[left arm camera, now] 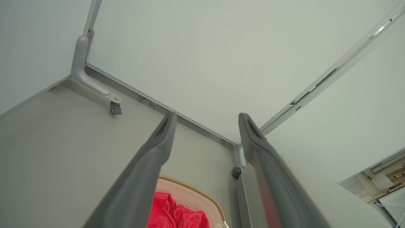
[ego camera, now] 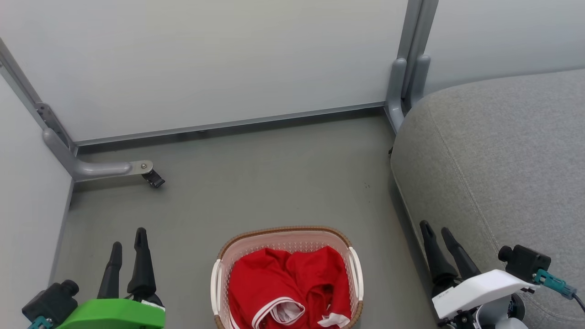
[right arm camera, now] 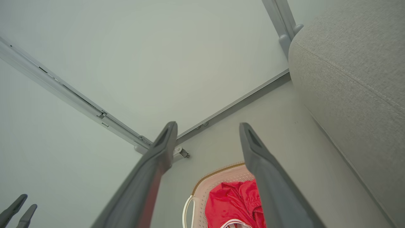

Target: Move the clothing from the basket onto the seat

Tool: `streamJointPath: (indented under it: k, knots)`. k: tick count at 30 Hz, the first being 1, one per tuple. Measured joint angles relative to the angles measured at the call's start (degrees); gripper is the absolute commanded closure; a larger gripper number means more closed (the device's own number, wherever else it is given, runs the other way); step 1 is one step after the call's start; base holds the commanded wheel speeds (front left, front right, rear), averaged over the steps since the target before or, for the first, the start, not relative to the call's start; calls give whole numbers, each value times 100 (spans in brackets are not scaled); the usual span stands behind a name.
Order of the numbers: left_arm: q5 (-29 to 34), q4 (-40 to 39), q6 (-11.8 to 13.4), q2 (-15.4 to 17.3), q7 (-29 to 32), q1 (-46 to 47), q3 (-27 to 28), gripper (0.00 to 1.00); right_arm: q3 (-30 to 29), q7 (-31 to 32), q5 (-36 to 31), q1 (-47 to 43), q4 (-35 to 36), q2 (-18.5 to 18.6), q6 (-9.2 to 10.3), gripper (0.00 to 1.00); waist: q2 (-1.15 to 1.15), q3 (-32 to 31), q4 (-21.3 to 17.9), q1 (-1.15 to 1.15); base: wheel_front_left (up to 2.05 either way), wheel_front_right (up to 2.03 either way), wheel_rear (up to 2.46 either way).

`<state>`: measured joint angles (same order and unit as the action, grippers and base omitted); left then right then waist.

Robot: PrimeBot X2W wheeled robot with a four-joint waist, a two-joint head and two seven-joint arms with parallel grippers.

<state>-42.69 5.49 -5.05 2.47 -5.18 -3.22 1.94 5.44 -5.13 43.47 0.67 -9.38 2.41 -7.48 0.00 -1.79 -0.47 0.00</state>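
Nearest me in the head view, the left gripper (ego camera: 128, 237) on its green mount and the right gripper (ego camera: 435, 227) on its white mount both stand with their two long dark fingers spread apart, gripping nothing. Between them sits the oval cream plastic laundry basket with perforated walls and a brown woven-look rim (ego camera: 285, 230); its near end is cut off by the bottom edge. Inside it lies the bright red clothing with white-striped trim (ego camera: 283, 278), so crumpled that I cannot tell one garment from the other. The basket rests on the dull grey floor (ego camera: 274, 173), near the large grey fabric-upholstered sofa seat (ego camera: 502, 160), which runs out past the right edge. Beyond, pale partition panels (ego camera: 205, 59) on grey metal feet (ego camera: 98, 169) close the corner.
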Motion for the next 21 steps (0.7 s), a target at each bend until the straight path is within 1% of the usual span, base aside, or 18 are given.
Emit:
streamJointPath:
  k: [21]
  knots:
    - [1402,-224,-45,5,-342,-282,-193,0,286,-342,-1479,-120,118,11,0,0,0,-52,-15,0,0,0,0]
